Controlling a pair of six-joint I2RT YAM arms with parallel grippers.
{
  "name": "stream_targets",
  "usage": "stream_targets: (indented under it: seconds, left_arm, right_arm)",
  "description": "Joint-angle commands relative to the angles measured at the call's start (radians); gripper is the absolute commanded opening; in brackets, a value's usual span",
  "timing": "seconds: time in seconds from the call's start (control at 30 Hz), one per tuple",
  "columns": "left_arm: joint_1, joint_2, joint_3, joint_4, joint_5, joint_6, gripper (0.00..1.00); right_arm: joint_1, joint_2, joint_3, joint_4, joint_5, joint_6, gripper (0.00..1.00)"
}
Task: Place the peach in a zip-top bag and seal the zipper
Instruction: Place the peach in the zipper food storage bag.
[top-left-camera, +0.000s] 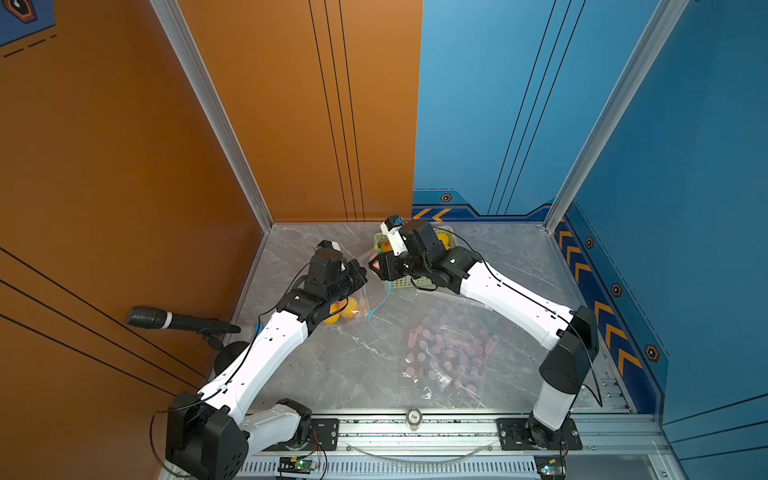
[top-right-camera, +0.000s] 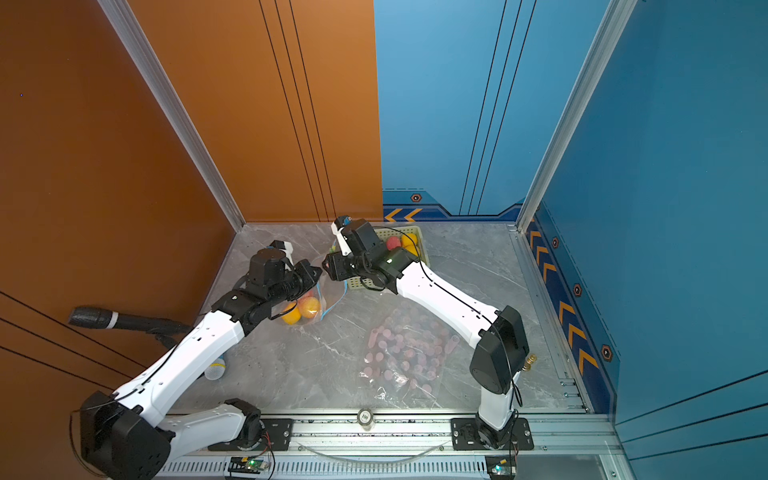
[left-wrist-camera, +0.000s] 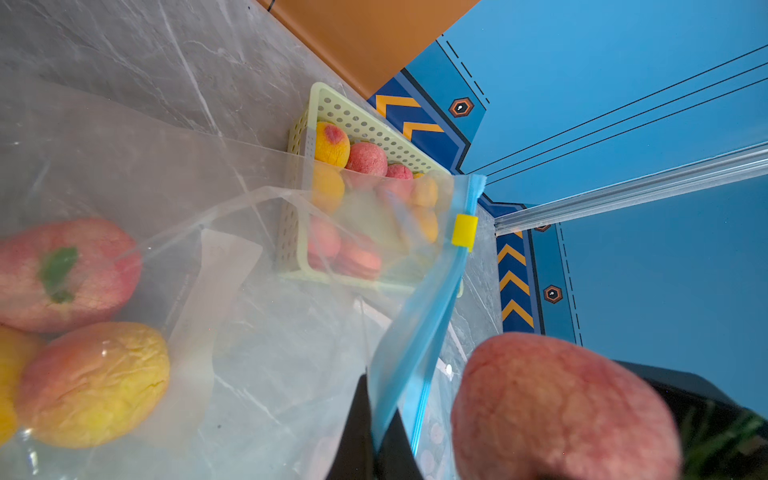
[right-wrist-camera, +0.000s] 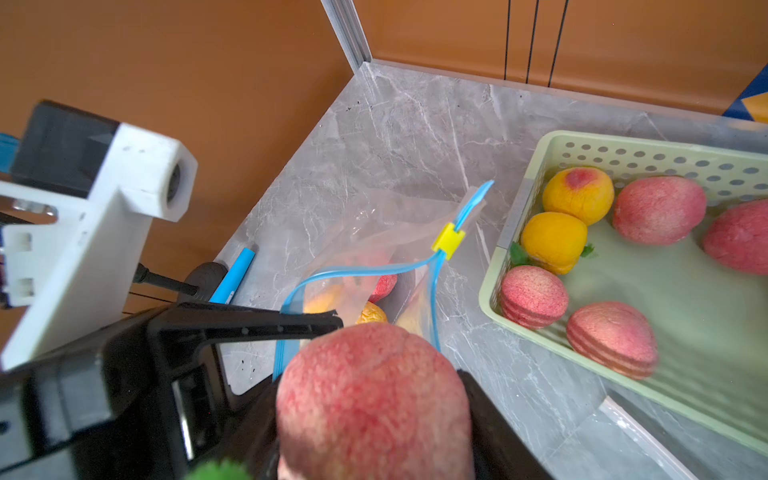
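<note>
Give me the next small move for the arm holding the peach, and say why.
Probably ease the right gripper forward and down so the peach passes through the mouth of the zip-top bag. The peach sits just short of the opening, the left gripper pinches the blue zipper rim to hold it open, and the yellow slider sits at the far end.

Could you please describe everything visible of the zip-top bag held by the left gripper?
The zip-top bag is clear, crinkled plastic with a blue zipper strip and a yellow slider near one end. Its mouth gapes open; the left gripper pinches its rim. It rests on the table, holding several peaches.
</note>
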Motion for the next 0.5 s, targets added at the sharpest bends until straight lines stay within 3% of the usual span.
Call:
stream_targets:
  seconds: [0.0,0.37,0.47]
  left_arm:
    - [-0.013,0.007,0.041,0.009,-0.015,0.008,0.0]
    - [-0.042,0.0,0.1,0.004,-0.011,0.018,0.0]
    - [-0.041,-0.002,0.097,0.0,-0.013,0.017,0.0]
  right_arm:
    - [0.007,-0.033,-0.025,0.039,-0.008,0.025,0.29]
    - [0.016,-0.015,-0.03,0.027,0.062,0.015,0.3]
    - [0.015,-0.001,-0.016,0.009,0.092,0.017,0.37]
